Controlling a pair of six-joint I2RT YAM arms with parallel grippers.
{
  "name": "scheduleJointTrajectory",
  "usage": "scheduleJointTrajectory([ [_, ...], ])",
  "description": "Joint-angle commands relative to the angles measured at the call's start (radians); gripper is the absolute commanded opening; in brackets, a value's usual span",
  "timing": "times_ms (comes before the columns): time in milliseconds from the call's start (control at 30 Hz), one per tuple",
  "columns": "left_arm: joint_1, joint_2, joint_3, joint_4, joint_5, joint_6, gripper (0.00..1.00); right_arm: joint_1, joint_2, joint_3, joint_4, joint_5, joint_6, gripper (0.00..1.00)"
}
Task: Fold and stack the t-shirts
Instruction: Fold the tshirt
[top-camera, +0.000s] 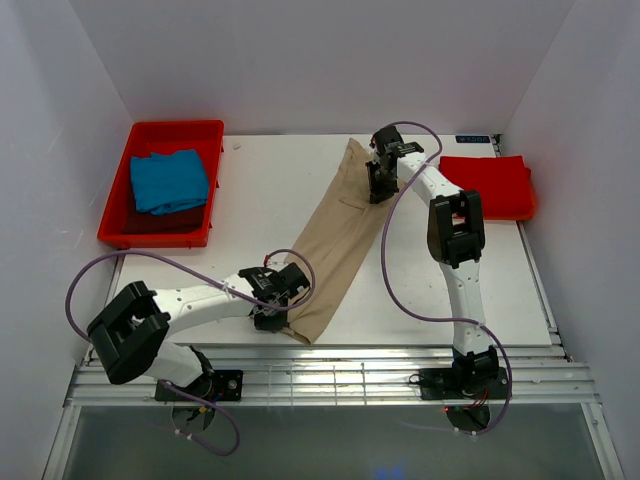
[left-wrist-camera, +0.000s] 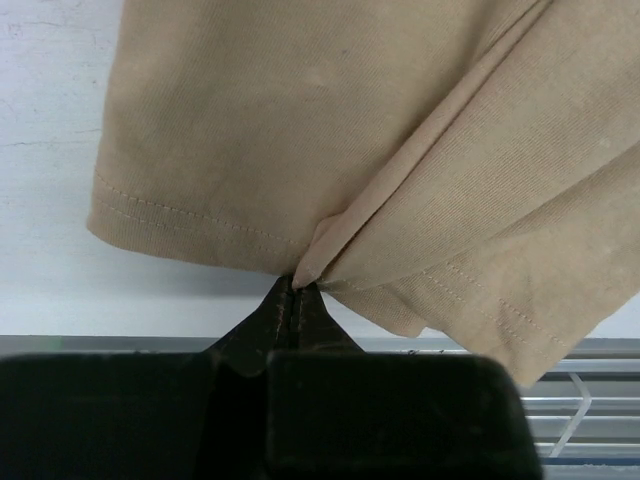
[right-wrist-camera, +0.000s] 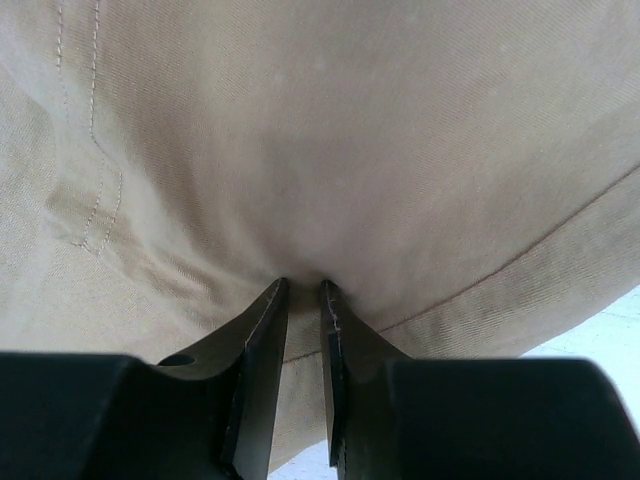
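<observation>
Here's the tan shirt (top-camera: 340, 235), stretched out as a long, narrow band running diagonally across the white tabletop (top-camera: 260, 190), far end near the middle of the back, near end down by the front edge on the left side. Both arms are on it! The left hand (top-camera: 282, 315) is at the near end, right on the hem, and the left wrist view settles it: the black fingers (left-wrist-camera: 285, 315) are pressed tight together with a small pinch of the stitched hem caught at their tips, a crease running up and away from that pinch, and the metal rail at the tabletop's front edge showing just below. Over to the right hand (top-camera: 378, 192), planted on the shirt's right edge close to the far end. From its wrist camera the fingers (right-wrist-camera: 262, 340) stand at a narrow gap, cloth gathered in between the tips and bulging above them, a line of stitching off to the left, so it's gripping the tan cloth too. Elsewhere, the blue shirt (top-camera: 168, 180) sits folded inside the tray (top-camera: 160, 238) at the far left, well apart from the action. The red shirt (top-camera: 487, 185) lies folded flat on the tabletop at the far right, just beyond the right arm's elbow.
</observation>
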Motion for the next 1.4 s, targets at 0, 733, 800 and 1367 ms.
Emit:
scheduleJointTrajectory([
  [0,0.005,0.027,-0.006,-0.047,-0.061,-0.009,0.00,-0.017,0.100,-0.030,-0.024,0.044,-0.011,0.26],
  [733,0.014,-0.002,0.292,-0.174,-0.385,0.054,0.52,0.098,-0.589,-0.631,0.223,0.157,-0.040,0.32],
  [800,0.016,0.053,0.264,-0.125,-0.370,0.078,0.45,0.119,-0.615,-0.700,0.226,0.160,-0.004,0.32],
  [1367,0.016,0.254,0.180,-0.002,-0.223,0.117,0.05,0.119,-0.424,-0.670,0.298,0.118,0.046,0.29],
])
